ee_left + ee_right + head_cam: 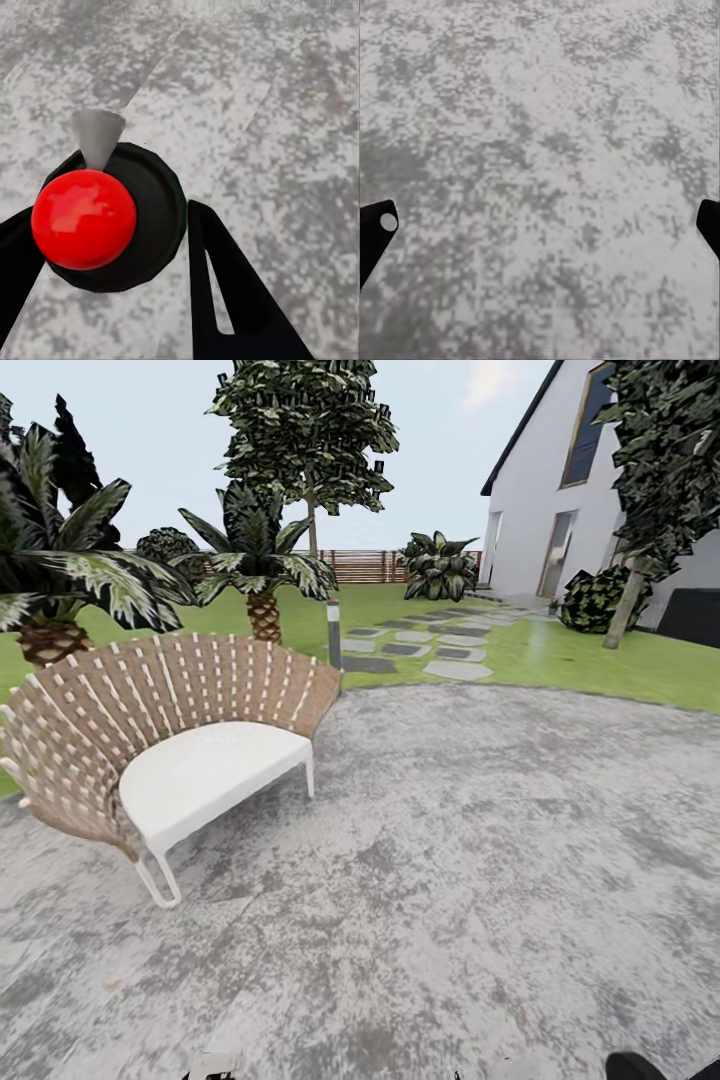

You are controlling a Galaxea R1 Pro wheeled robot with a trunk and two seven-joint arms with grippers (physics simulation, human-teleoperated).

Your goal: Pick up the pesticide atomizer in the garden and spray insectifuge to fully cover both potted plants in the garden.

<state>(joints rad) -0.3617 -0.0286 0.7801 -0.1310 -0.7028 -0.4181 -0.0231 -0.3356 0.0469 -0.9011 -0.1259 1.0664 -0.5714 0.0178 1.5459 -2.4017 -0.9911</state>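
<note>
woven chair [160, 750] left, open paving [500, 860] right

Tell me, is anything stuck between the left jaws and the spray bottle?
No. The left jaws already hold the bottle with its red round top and dark body. Nothing sits between them. Grey speckled paving lies beyond it.

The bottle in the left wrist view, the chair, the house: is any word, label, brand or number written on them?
None can be read.
The bottle held between the black fingers shows a red top and dark body, no label.
The woven chair, the house wall and the paving carry no writing or signs.
</note>
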